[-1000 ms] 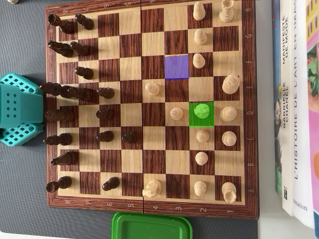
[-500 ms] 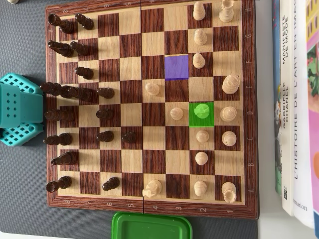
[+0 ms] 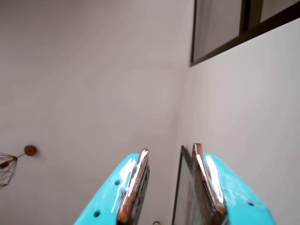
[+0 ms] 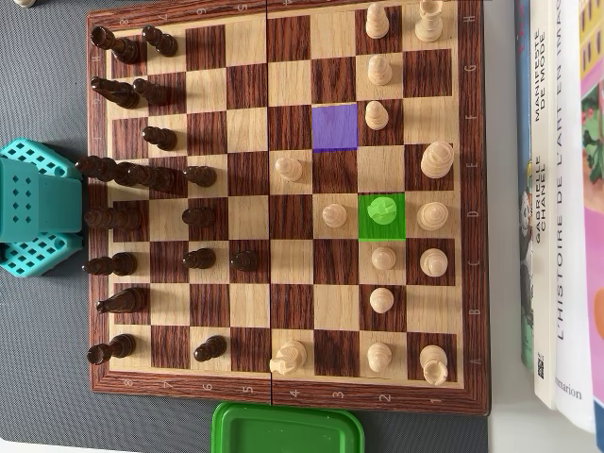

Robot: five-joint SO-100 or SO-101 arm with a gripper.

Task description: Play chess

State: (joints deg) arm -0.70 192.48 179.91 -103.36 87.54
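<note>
Chessboard (image 4: 283, 389) outside wrist view; claw (image 3: 169, 154) parted, roots cropped

Grey mat (image 4: 47, 377) under wooden chessboard (image 4: 283, 385), green lid (image 4: 286, 429), books (image 4: 562, 236) alongside.

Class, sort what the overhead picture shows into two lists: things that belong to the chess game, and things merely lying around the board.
Belongs to the game:
- chessboard
- light pieces
- dark pieces
- green-marked square with its piece
- purple-marked square, empty

Lying about:
- teal object, left of the board
- books, right of the board
- green lid, at the bottom edge
</note>
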